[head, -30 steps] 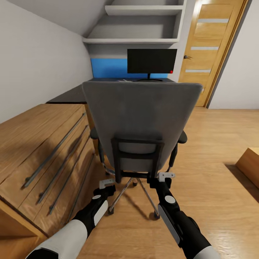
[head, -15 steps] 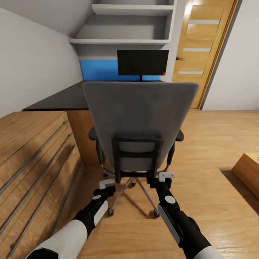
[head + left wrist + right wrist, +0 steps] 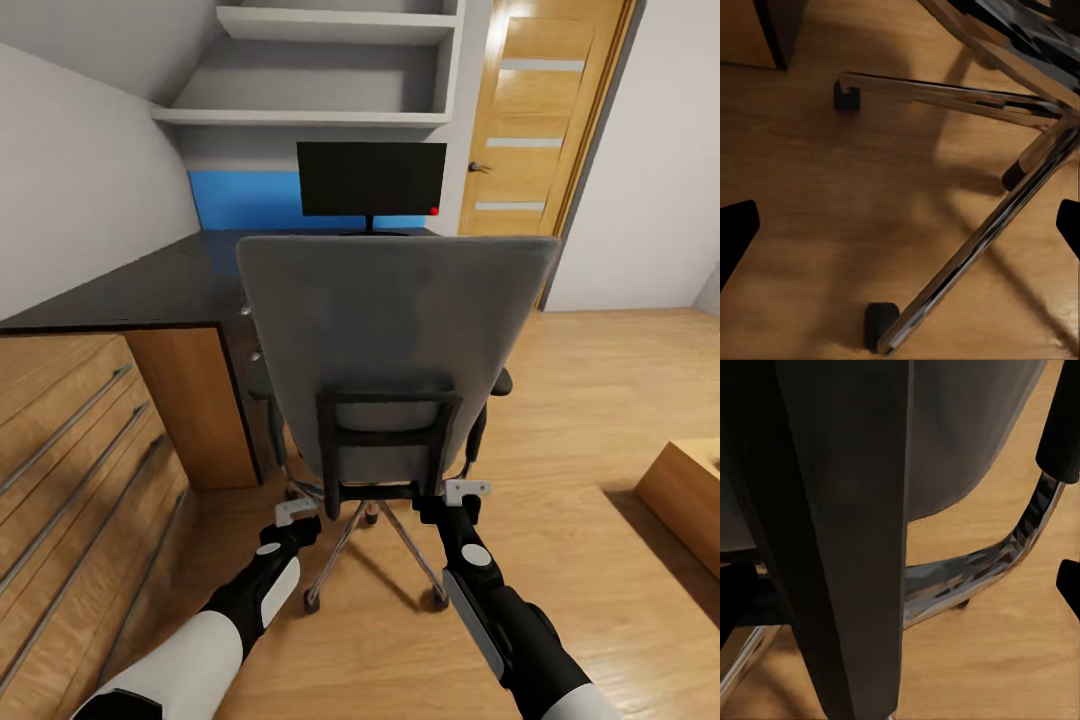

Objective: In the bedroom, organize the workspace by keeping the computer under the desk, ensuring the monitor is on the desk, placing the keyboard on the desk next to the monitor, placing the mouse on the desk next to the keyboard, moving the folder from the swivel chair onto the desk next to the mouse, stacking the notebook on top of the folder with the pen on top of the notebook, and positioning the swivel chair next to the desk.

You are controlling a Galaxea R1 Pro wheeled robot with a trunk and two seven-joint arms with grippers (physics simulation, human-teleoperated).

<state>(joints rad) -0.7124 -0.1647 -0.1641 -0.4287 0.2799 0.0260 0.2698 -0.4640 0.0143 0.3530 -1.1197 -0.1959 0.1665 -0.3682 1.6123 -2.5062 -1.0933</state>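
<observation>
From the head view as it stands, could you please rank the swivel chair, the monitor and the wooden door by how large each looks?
1. swivel chair, largest by far, though it is nearest the camera.
2. wooden door.
3. monitor, which looks much smaller than the door in area, so their order is clear.

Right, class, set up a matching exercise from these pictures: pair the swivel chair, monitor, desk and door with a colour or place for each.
Things:
1. swivel chair
2. monitor
3. desk
4. door

Descriptions:
A. glossy black top
B. light wood with pale strips
C. grey back facing the camera
D. standing on the desk, red dot at a lower corner

Pairs: 1-C, 2-D, 3-A, 4-B
</observation>
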